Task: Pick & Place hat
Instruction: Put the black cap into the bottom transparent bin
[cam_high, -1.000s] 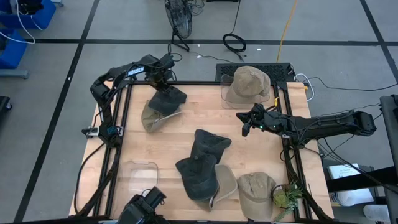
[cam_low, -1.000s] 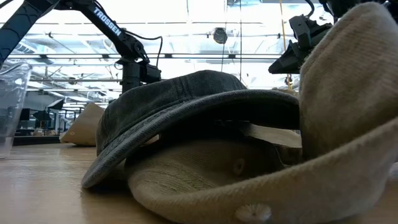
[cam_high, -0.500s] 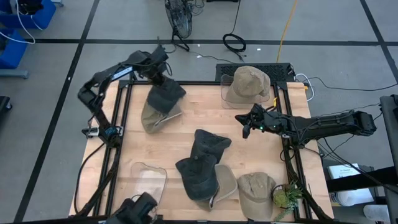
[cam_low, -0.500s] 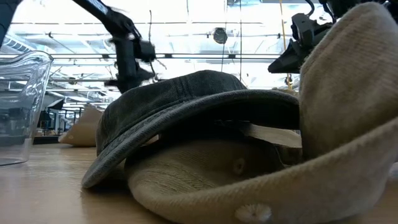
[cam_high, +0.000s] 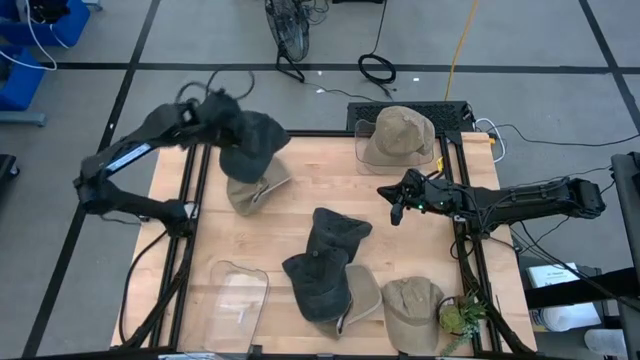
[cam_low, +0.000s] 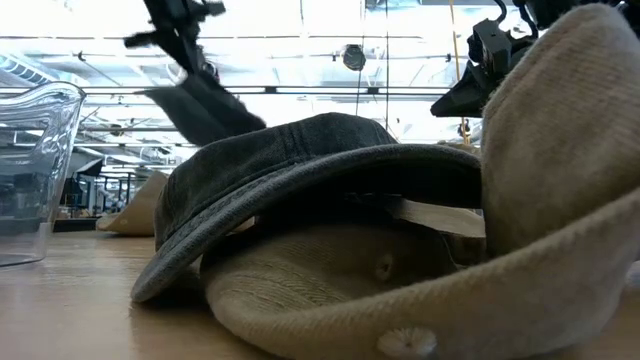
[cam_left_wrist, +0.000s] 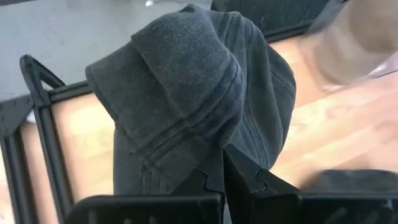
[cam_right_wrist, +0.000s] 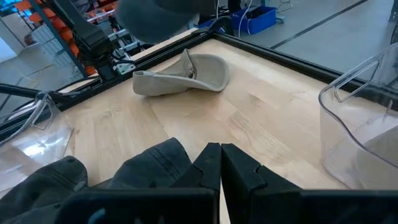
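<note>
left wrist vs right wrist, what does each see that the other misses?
Left wrist only: the left gripper shut on the dark hat, lifted above the table's edge.
Right wrist only: the shut right gripper holding nothing, a tan hat lying on the wood, a clear container.
Both: the wooden table and its black frame.

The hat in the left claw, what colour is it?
Dark grey hat, best in the left wrist view.
</note>
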